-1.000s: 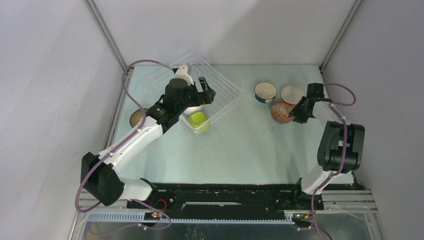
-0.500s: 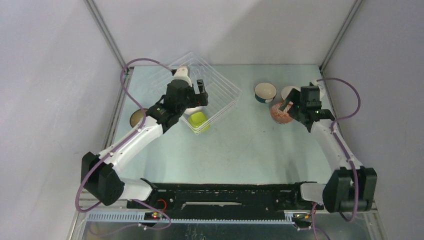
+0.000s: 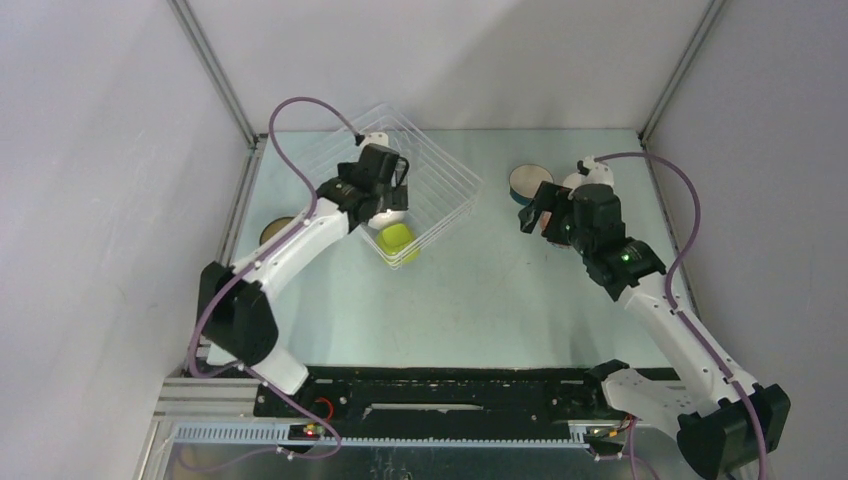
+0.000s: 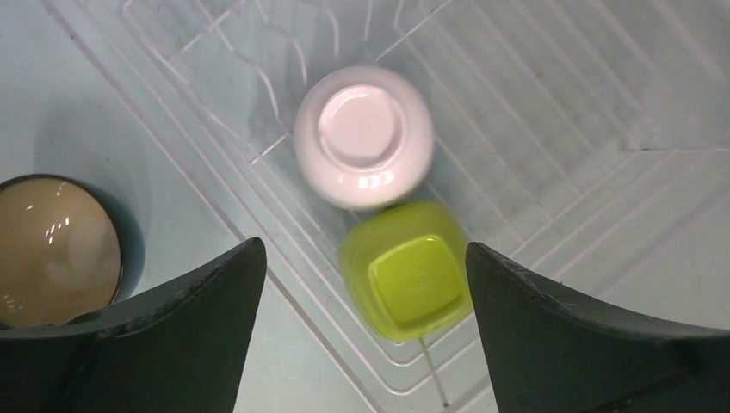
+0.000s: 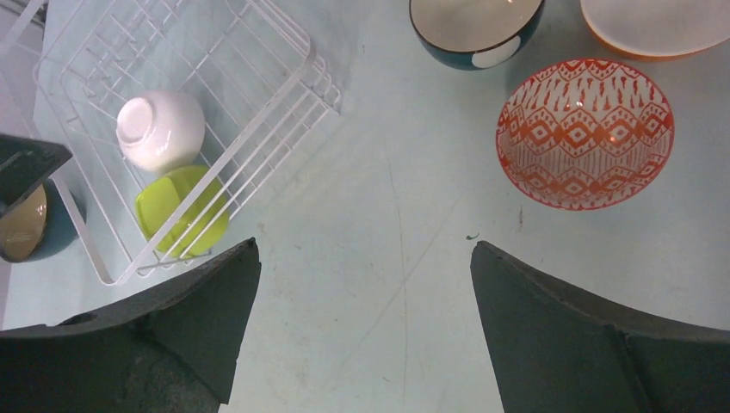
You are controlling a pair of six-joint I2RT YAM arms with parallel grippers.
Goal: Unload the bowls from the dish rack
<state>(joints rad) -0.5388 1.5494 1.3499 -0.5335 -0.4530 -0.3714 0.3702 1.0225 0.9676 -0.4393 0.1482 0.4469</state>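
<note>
The dish rack (image 3: 450,172) stands at the back left of the table. Two bowls lie upside down in its near corner: a white bowl (image 4: 363,136) and a lime green bowl (image 4: 409,271). My left gripper (image 4: 363,249) hangs open above them, the lime bowl showing between its fingers and untouched. My right gripper (image 5: 361,249) is open over bare table, holding nothing. A red-and-white patterned bowl (image 5: 585,133), a teal bowl (image 5: 475,26) and an orange bowl (image 5: 654,21) stand upright on the table to the right. A dark blue bowl (image 4: 52,249) stands left of the rack.
In the top view the right arm hides the patterned bowl and most of the orange bowl (image 3: 575,183). Enclosure walls and metal posts bound the table (image 3: 480,300) on three sides. Purple cables loop above both arms.
My right gripper opened, left the patterned bowl on the table and drew back toward the middle. My left gripper shifted a little over the rack's near corner.
</note>
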